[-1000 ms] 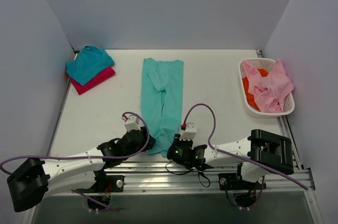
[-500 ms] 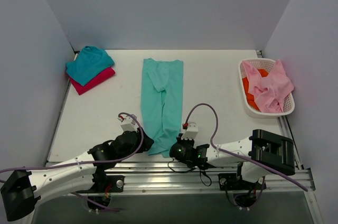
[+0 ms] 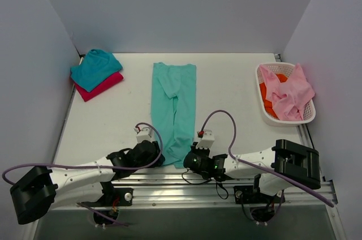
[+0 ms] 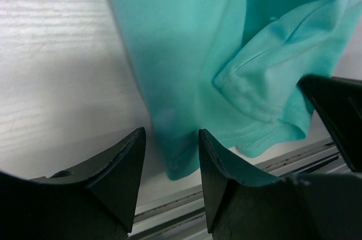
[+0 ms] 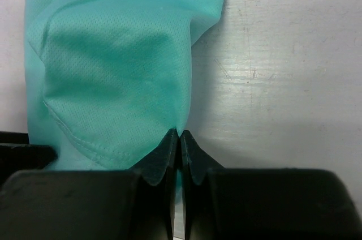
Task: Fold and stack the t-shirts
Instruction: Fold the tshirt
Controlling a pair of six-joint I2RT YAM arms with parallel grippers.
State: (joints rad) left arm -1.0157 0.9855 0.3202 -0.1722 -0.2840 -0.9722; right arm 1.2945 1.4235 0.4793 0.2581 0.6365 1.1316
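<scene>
A mint-green t-shirt [image 3: 173,101], folded into a long strip, lies in the middle of the table with its hem at the near edge. My right gripper [image 3: 190,161] is shut on the strip's near right corner, and the cloth [image 5: 113,53] is pinched at the tips of the right gripper [image 5: 180,133]. My left gripper [image 3: 155,157] is open at the near left corner. In the left wrist view the hem [image 4: 192,42] lies between and beyond the tips of the left gripper [image 4: 169,135]. A teal t-shirt [image 3: 93,67] sits folded on a magenta-red one [image 3: 106,85] at the far left.
A white lattice basket [image 3: 289,120] stands at the right edge, holding pink cloth [image 3: 289,93] and orange cloth [image 3: 263,91]. Grey walls close in the left, right and back. The metal rail [image 3: 181,186] runs along the near edge, just on the near side of both grippers.
My right gripper has closed on the shirt's near right corner. My left arm drew back to the left, then returned to the near left corner, jaws still open.
</scene>
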